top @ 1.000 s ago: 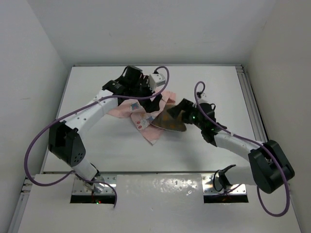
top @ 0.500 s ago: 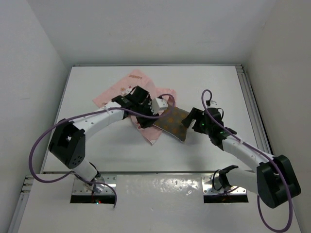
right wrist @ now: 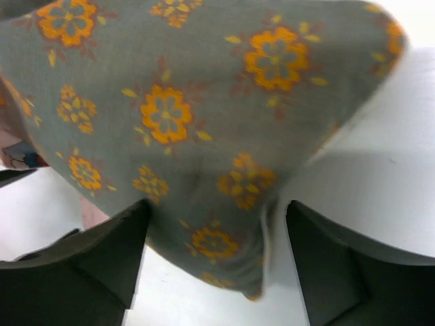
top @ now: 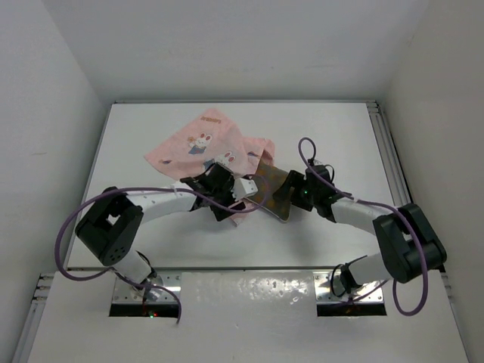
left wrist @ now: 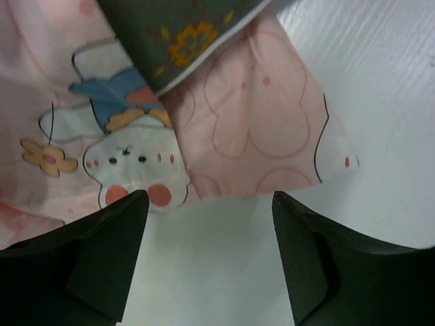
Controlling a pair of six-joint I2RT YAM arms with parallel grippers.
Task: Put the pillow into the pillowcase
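The pink pillowcase (top: 198,145) lies spread on the table at the back left, its near edge under the pillow (top: 271,193). That olive-brown, orange-flowered pillow lies flat at mid table. My left gripper (top: 233,206) is low at the pillowcase's near edge. In the left wrist view it (left wrist: 209,204) is open over bare table, with the pillowcase (left wrist: 251,129) just past its tips and a pillow corner (left wrist: 183,34) beyond. My right gripper (top: 287,195) is at the pillow's right end. In the right wrist view it (right wrist: 217,210) is open, with a pillow (right wrist: 170,115) corner between its fingers.
The white table (top: 151,242) ends in white walls at the back and both sides. A metal rail (top: 389,159) runs along the right edge. Purple cables loop over both arms.
The pillowcase went from bunched under the left gripper to spread flat at the back. My left gripper came back toward the near side. The right gripper dropped low at the pillow's end.
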